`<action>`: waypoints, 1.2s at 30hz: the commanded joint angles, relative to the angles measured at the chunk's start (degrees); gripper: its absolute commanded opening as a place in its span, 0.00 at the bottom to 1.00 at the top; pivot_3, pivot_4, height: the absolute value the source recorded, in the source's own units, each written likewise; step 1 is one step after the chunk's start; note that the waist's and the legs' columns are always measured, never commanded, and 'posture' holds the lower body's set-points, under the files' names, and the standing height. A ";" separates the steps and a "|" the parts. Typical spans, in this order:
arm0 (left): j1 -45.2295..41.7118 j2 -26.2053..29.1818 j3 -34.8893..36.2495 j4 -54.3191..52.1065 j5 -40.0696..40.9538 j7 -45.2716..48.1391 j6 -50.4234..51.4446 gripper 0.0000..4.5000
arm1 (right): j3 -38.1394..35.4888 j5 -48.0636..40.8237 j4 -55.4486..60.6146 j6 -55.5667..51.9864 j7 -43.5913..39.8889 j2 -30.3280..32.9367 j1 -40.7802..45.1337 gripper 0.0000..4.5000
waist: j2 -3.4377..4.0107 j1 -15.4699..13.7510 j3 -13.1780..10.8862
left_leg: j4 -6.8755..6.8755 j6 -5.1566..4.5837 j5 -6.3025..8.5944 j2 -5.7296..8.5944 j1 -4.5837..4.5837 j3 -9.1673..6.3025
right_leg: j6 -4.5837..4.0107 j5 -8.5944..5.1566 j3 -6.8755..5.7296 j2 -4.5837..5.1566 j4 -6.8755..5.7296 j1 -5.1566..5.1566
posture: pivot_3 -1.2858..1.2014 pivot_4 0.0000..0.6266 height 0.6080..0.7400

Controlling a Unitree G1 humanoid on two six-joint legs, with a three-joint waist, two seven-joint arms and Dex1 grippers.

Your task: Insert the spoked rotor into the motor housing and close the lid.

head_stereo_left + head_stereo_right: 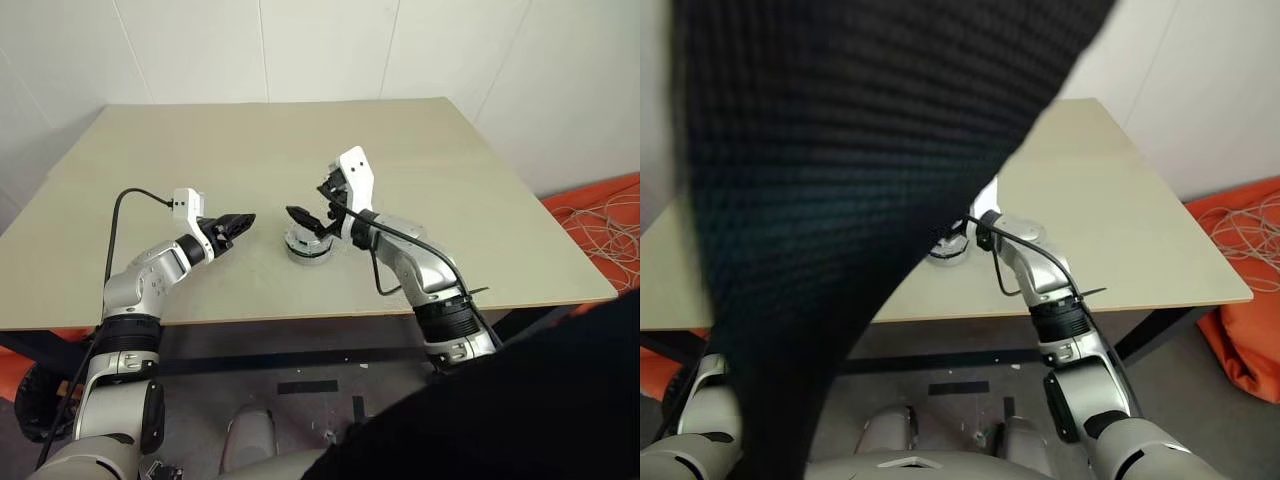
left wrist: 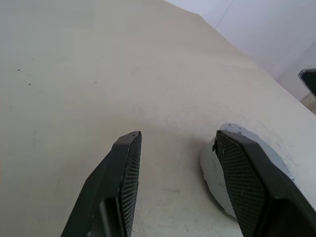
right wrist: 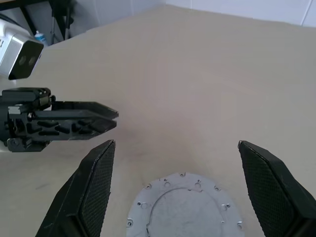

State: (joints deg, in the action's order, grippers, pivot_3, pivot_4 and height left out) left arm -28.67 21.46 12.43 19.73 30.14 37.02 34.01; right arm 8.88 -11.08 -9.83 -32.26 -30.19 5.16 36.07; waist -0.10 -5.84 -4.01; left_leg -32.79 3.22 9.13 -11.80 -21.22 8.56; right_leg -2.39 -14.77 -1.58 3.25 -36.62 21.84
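The motor housing (image 1: pixel 308 248) is a short round silver piece on the table near its middle. A flat grey lid (image 3: pixel 185 207) with small holes round its rim lies on top of it. The spoked rotor is hidden. My right gripper (image 1: pixel 318 207) hovers just above the housing, open wide with nothing between its fingers (image 3: pixel 98 187). My left gripper (image 1: pixel 232 225) is to the left of the housing, a short gap away and pointing at it. It is open and empty, and the housing's side (image 2: pixel 210 170) shows past one finger (image 2: pixel 247 187).
The beige table (image 1: pixel 250 150) has bare room behind and to both sides of the housing. Its front edge is close to me. Orange material with white cables (image 1: pixel 600 215) lies on the floor at the right. A dark cloth-like shape (image 1: pixel 840 200) covers much of the right eye view.
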 commanded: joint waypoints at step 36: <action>-0.57 0.75 1.26 -1.67 0.07 -0.09 -1.22 0.57 | 1.62 6.95 -9.32 9.84 -1.61 2.57 -0.97 0.70 | 0.00 -0.12 0.00 | 0.00 0.01 -0.01 0.00 -0.06 0.00 | 0.00 0.00 0.01 0.01 -0.01 0.06 | 0.52 0.00 1.00</action>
State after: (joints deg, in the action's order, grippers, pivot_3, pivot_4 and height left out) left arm -28.00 21.74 13.05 19.40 30.13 36.64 33.82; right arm 12.42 -3.07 -21.58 -21.92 -31.38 6.64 34.65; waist -0.10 -5.95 -4.01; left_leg -32.79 3.23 9.13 -11.80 -21.28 8.56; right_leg -2.39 -14.77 -1.57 3.26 -36.63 21.89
